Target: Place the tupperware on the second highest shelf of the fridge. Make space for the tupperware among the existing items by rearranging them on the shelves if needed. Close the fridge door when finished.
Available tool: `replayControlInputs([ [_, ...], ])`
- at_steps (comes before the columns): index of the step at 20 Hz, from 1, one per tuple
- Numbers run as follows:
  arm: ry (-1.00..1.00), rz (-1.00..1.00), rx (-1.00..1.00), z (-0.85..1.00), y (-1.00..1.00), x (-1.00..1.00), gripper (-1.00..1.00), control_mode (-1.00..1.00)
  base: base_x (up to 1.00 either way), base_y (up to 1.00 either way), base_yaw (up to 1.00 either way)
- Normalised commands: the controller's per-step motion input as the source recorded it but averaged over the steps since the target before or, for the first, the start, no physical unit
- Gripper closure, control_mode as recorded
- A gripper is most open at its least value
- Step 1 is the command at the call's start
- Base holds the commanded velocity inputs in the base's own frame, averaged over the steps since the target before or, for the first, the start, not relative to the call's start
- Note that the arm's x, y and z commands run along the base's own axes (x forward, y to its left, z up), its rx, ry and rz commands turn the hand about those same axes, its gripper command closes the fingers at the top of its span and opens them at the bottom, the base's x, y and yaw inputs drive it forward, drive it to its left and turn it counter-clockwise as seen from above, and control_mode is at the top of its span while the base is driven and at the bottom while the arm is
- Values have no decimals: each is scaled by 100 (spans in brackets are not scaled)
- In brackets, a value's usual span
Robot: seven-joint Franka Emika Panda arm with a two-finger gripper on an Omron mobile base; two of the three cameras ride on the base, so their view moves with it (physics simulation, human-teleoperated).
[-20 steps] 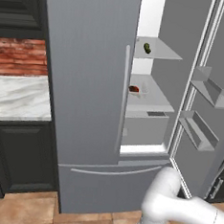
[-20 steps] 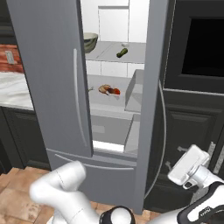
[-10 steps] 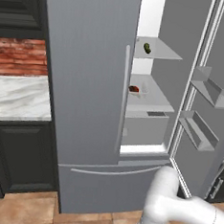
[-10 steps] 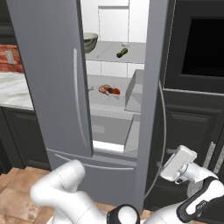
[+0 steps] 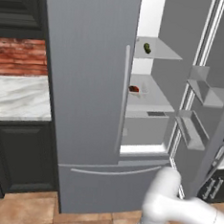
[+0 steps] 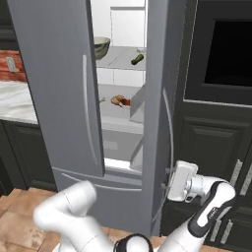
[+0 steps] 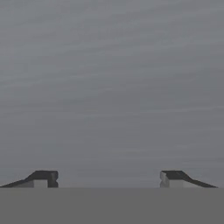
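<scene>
Low at about 4 o'clock in the right base view, the end effector (image 6: 170, 184) sits against the outer face of the fridge's (image 6: 54, 74) open right door (image 6: 165, 88), near that door's lower part. From the hand view its two dark fingertips (image 7: 43, 177) stand wide apart, nothing between them, facing a plain grey surface close ahead. The left door (image 5: 86, 68) is shut. Inside, the tub (image 5: 135, 90) with red food rests on the wide pale shelf (image 5: 156, 96), at the 9 o'clock side of the gap in the left base view. One shelf (image 5: 160, 51) higher, a dark-green pickle (image 5: 147, 48) lies, and a grey-green bowl (image 6: 101, 47) stands at its 9 o'clock in the right base view.
</scene>
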Motion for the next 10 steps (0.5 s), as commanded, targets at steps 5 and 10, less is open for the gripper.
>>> replayControlInputs([
  [5, 5, -25, -18, -3, 100, -1, -100, -100, 0, 0, 0],
  [10, 12, -57, -17, -3, 99, 0, -100, -100, 0, 0, 0],
])
